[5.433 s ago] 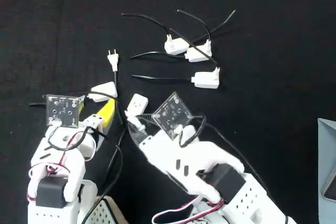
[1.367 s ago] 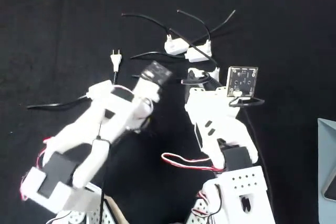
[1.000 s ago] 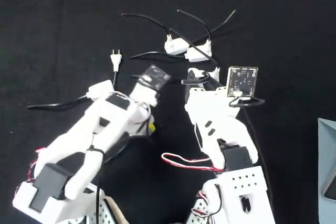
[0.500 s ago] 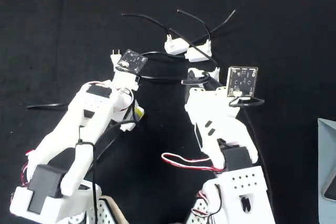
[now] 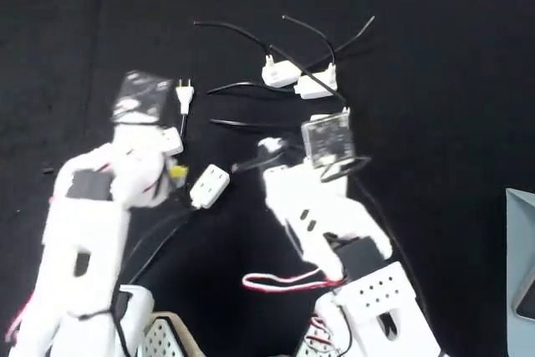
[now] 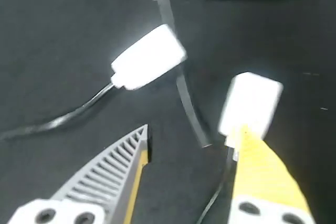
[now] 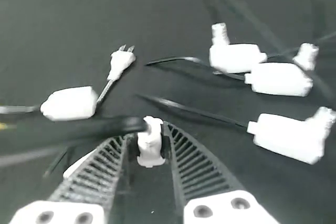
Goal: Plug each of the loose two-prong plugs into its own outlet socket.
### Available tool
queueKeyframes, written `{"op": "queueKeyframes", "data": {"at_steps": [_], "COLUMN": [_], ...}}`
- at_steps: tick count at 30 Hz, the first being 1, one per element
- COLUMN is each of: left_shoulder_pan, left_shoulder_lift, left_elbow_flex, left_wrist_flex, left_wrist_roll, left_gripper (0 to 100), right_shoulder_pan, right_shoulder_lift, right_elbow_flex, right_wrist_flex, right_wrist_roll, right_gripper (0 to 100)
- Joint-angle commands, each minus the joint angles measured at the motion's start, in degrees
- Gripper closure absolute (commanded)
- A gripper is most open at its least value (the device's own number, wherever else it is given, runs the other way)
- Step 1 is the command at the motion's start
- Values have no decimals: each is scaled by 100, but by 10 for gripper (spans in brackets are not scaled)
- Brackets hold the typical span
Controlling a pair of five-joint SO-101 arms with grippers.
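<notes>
Right gripper (image 7: 148,132), fingers pinching a white two-prong plug (image 5: 269,146), has swung left toward the loose outlet socket (image 5: 209,186) lying just beside the spread-fingered left gripper (image 6: 191,135), which has pulled aside, so mating looks next; plug's prongs hidden, far white pieces (image 7: 275,80) too blurred to tell mated or not.

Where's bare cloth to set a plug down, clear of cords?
Widest free patch: black cloth right of the socket cluster, out to the grey object at the edge. Also the far-left corner beyond the loose plug. Crowded: the middle, where the right claw grips a white plug near the lone socket.
</notes>
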Motion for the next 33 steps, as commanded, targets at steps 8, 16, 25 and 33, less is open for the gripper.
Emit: {"op": "queueKeyframes", "data": {"at_steps": [8, 16, 25, 33], "left_shoulder_pan": [-1411, -1446, -1745, -1745], "left_shoulder_lift": [-2637, -3780, -4018, -4062], "left_elbow_flex": [2167, 3459, 3591, 3582], "left_wrist_flex": [-290, -571, -571, -343], "left_wrist_roll": [105, 114, 114, 105], "left_gripper": [740, 740, 741, 741], "right_shoulder_pan": [-1178, -1442, -1415, -1398], "right_shoulder_lift": [760, 3310, 4901, 5464], "right_elbow_flex": [-822, -2097, -2149, -2141], "right_wrist_flex": [18, -237, -1495, -1987], "right_wrist_roll": [677, 1011, 1319, 1319], "right_gripper": [985, 986, 987, 987]}}
